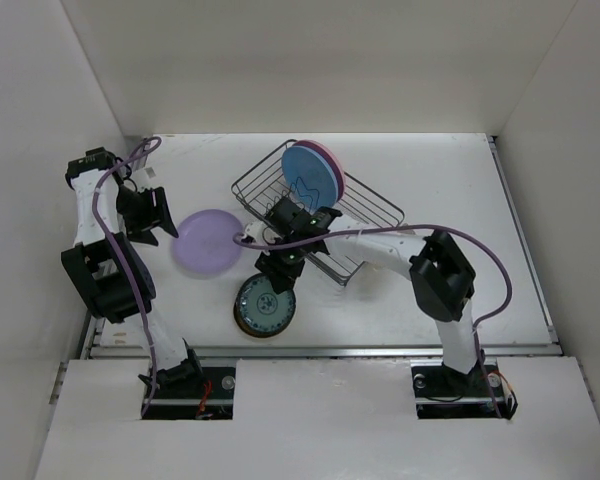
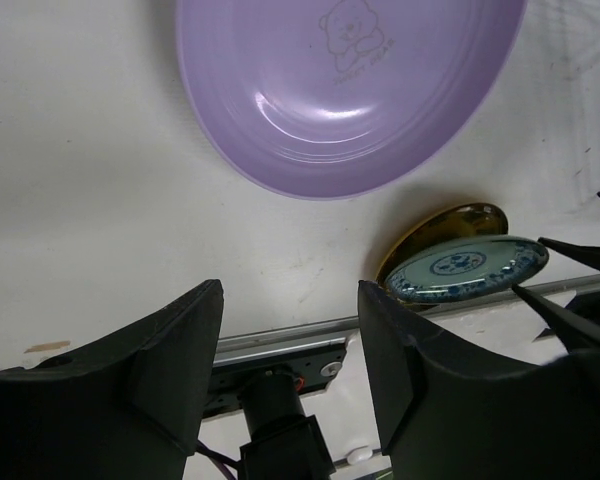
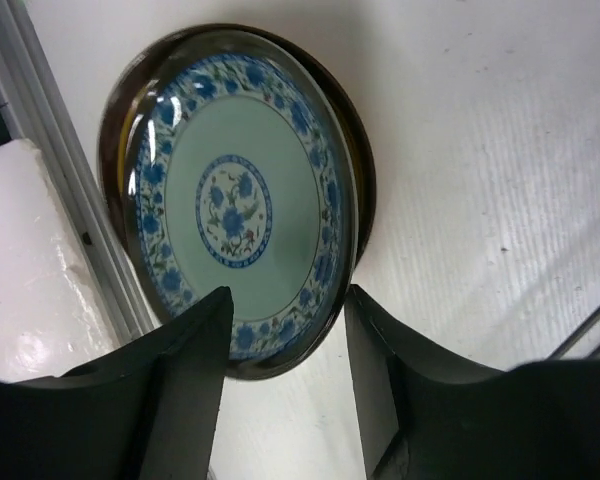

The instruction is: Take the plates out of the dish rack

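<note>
Seen from above, the left tool [image 1: 158,215], fingers spread and empty, is held at nine o'clock of the lavender plate [image 1: 205,243], laid flat on the counter [image 1: 450,200]. At five o'clock from it, the patterned plate [image 1: 265,308] is straddled by the right tool [image 1: 280,272], fingers apart. The blue plate [image 1: 310,172] and pink plate [image 1: 332,158] are held upright in the dish rack [image 1: 375,210] at twelve o'clock. The patterned plate is close to the counter's front edge and could be dragged off if its rim is snagged.

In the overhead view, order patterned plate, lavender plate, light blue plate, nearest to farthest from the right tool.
1. Patterned plate, near edge, beside the right tool.
2. Lavender plate, to its left.
3. Light blue plate, in the dish rack beyond.
</note>
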